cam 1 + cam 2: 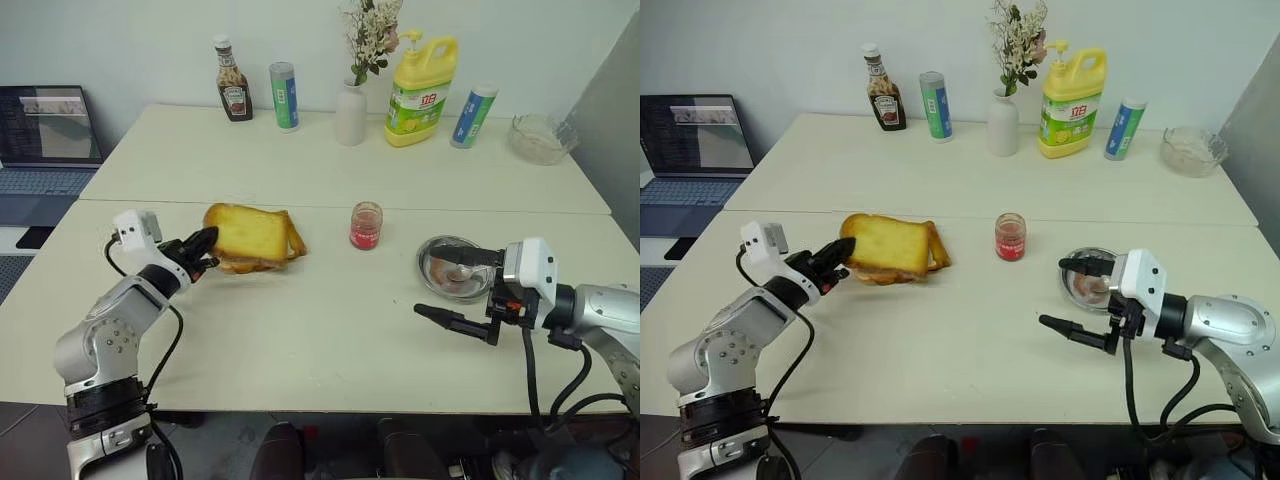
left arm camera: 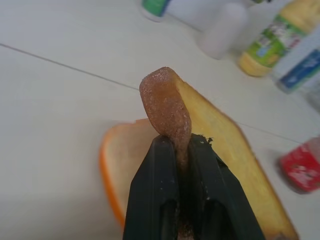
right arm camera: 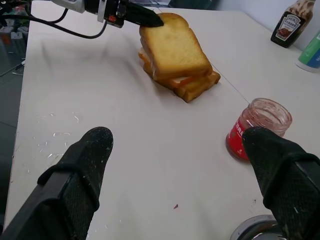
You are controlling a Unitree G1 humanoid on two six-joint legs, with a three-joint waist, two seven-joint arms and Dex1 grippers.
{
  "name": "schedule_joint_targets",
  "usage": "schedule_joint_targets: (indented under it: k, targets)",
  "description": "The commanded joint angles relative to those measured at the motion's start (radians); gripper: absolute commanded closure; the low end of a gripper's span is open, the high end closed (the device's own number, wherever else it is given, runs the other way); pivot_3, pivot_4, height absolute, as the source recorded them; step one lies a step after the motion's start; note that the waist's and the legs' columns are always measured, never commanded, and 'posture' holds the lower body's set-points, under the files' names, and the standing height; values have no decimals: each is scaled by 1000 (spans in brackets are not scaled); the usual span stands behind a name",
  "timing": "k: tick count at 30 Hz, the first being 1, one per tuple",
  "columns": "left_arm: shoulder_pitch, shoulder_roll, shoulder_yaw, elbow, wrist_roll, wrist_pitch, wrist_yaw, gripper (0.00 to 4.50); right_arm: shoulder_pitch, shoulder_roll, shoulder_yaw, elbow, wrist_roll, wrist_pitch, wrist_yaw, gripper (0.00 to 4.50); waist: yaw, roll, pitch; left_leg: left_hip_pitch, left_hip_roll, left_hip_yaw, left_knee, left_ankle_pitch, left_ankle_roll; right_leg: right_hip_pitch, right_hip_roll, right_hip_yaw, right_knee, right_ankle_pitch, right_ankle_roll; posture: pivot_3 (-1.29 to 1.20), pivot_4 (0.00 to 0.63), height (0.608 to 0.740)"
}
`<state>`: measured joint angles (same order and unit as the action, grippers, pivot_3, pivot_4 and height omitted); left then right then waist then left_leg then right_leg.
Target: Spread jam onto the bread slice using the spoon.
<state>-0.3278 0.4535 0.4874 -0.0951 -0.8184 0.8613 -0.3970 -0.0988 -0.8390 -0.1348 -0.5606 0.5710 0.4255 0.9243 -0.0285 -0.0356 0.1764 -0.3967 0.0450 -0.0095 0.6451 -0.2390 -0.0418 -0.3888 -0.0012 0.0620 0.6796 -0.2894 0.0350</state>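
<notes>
Left eye view: left gripper (image 1: 203, 251) is clamped on the crust edge of the bread slice (image 1: 250, 232), which sits tilted, its gripped edge raised, on top of a second slice (image 1: 262, 262) on the table (image 1: 330, 330). Jam (image 1: 366, 226) stands near the stack, to its right, well apart from both grippers. Spoon (image 1: 462, 271) lies in the round steel dish (image 1: 440, 262). Right gripper (image 1: 459, 290) hovers by the dish, fingers spread wide, holding nothing.

Golden bread slice (image 1: 248, 232) tilted atop paler slice
</notes>
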Motion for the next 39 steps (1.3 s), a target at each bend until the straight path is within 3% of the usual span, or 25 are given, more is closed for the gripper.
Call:
schedule_joint_targets:
  k: [1,6,9,17,22,33,38,39]
  targets:
    - [-5,43,29,-121,-173,105,-51,4496,3,-12,-42,-1,4,-16,12,0,-1,0,0,0,0,0,0,0,0,0,0,0,0,0,0,0,150,740]
    - [34,70,-33,-226,-359,247,-67,4496,76,-65,-117,-15,39,20,56,0,0,0,0,0,0,-1,0,0,0,0,0,0,0,0,0,0,150,740]
    - [71,76,-113,-286,-371,270,-84,4496,153,-114,-183,-44,84,61,106,0,1,0,0,0,0,-1,0,0,0,0,0,0,0,0,0,0,150,740]
    - [111,115,-419,-267,-118,117,-273,4496,273,-156,-234,-189,210,159,126,0,-1,0,0,1,0,-2,0,0,0,1,1,1,0,-3,3,0,150,740]
    - [-7,146,-592,-128,51,15,-439,4496,292,-141,-189,-226,194,161,104,0,3,0,0,0,-1,-2,0,0,0,0,1,0,0,-3,3,0,150,740]
    - [-190,110,-781,117,329,-183,-606,4496,291,-127,-112,-228,128,136,72,0,2,0,0,-2,-1,-2,0,0,0,0,1,-2,-2,-3,3,0,150,740]
    - [-221,58,-777,178,394,-248,-598,4496,290,-117,-103,-228,116,131,65,0,2,0,0,-2,-1,-2,0,0,0,0,1,-1,-2,-3,3,0,150,740]
    - [-224,53,-775,185,405,-251,-595,4184,291,-114,-102,-229,115,131,62,0,2,0,0,-2,-1,-3,0,0,0,0,1,-2,-2,-3,3,0,150,740]
